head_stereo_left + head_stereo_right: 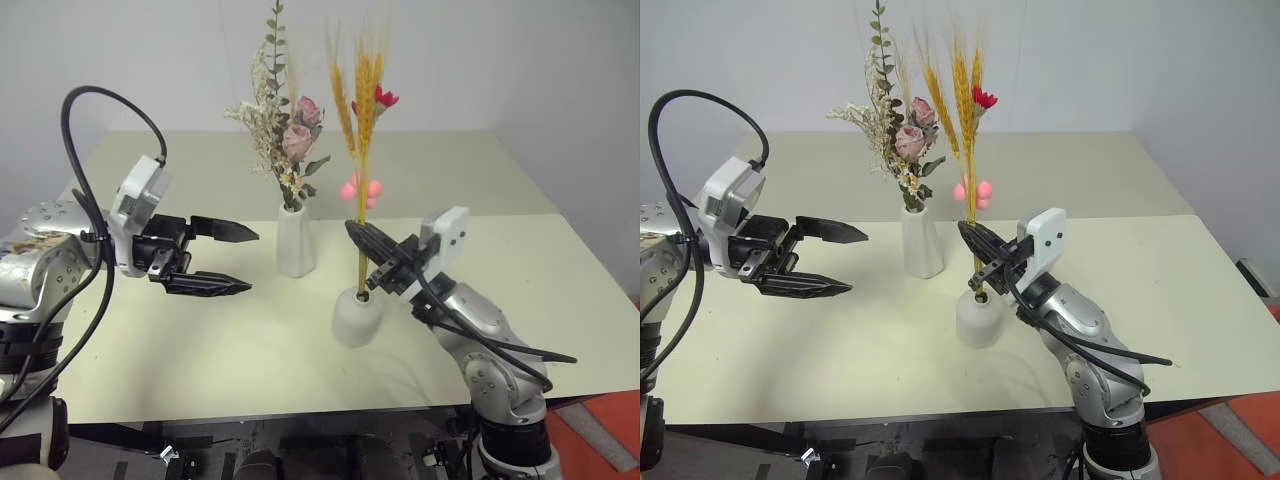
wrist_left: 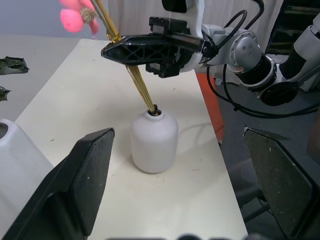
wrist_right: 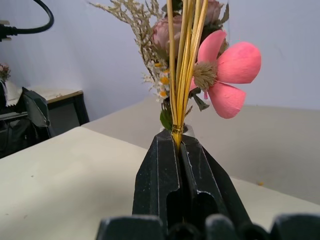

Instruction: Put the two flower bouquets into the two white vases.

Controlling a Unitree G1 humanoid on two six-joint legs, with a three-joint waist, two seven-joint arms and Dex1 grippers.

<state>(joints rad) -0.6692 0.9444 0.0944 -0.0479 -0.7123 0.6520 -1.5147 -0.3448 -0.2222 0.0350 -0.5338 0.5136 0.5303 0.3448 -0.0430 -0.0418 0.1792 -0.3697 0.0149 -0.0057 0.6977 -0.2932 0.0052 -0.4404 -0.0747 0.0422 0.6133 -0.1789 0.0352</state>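
The bushy bouquet (image 1: 285, 130) of cream sprigs and pink roses stands in the tall white vase (image 1: 295, 242) at the table's middle. In front of it and to the right, the short squat vase (image 1: 357, 318) holds the stems of the slim wheat-stalk bouquet (image 1: 365, 90) in its mouth. My right gripper (image 1: 356, 238) is shut on those yellow stalks (image 3: 184, 75) just above the short vase (image 2: 154, 141). My left gripper (image 1: 250, 260) hangs open to the left of the tall vase, with nothing between its fingers.
Both vases stand on a cream table (image 1: 200, 350) whose front edge is close to me and whose right edge (image 1: 600, 300) borders an orange-red floor (image 1: 610, 440). A black cable (image 1: 75, 130) loops above my left arm.
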